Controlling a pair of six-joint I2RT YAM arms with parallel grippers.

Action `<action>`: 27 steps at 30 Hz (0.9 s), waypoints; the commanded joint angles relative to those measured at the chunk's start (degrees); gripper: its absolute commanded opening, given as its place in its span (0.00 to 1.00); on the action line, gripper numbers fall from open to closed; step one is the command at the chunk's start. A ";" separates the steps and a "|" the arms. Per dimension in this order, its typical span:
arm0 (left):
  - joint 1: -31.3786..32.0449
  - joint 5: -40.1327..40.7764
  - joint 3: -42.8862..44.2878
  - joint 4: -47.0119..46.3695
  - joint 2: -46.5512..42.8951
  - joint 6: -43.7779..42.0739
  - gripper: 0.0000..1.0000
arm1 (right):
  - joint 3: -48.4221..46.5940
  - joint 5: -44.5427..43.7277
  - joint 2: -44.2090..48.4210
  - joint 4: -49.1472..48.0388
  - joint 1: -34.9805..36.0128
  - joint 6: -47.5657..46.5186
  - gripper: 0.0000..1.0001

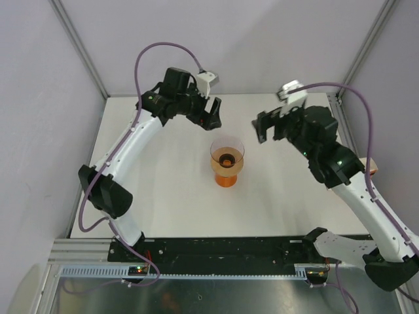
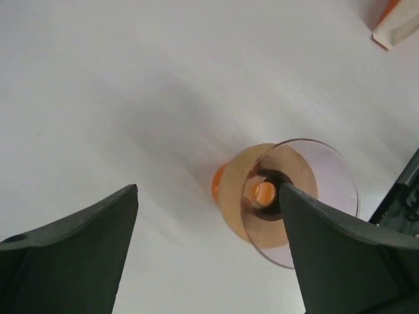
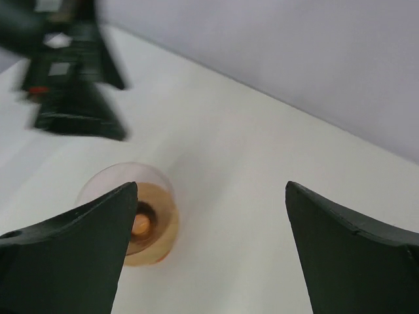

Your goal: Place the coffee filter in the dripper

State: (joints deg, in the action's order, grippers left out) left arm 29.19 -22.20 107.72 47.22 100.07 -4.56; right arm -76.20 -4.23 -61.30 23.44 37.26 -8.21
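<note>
My left tool (image 1: 207, 118) and right tool (image 1: 270, 127) both gape wide, flanking the upright dripper (image 1: 227, 160) just beyond it, touching nothing.

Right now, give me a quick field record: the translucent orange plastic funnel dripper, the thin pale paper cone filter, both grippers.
dripper: translucent orange plastic funnel-shaped dripper, upright near the middle of the white table
coffee filter: thin pale-pink paper cone coffee filter, apparently seated inside the dripper's wide rim
left gripper: left gripper open, empty, clear of the dripper just beyond it and slightly to the left
right gripper: right gripper open, empty, clear of the dripper beyond it and to the right
other: white-and-orange packet lying apart from the dripper
status: placement looks done
</note>
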 commanded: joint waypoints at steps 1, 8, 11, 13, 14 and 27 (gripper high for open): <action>-3.40 2.30 1.22 -1.08 -5.69 -1.44 0.93 | -0.60 -7.85 1.00 1.45 -8.88 13.65 0.99; -7.43 12.97 -6.33 -1.31 -11.19 -5.64 0.96 | 2.22 -19.26 -0.63 13.61 -23.91 26.09 0.90; -10.44 13.11 -13.04 -3.04 -13.89 -5.90 0.96 | 4.44 -15.30 -1.03 15.34 -30.81 29.60 0.85; -12.40 12.01 -18.97 -6.49 -16.06 -5.44 0.96 | 5.18 -13.70 -1.59 16.95 -34.43 30.94 0.81; -12.84 12.31 -21.64 -8.62 -17.15 -5.36 0.96 | 5.36 -13.57 -1.83 17.98 -35.58 31.35 0.80; -13.87 19.46 -41.62 -27.56 -22.16 -8.82 0.95 | 9.42 -11.99 -9.27 21.47 -50.95 34.15 0.60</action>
State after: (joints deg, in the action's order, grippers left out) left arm 15.84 -5.69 66.96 27.14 79.40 -11.14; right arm -67.31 -15.84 -66.63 43.57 -12.62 23.81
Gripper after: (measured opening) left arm 0.956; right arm 0.604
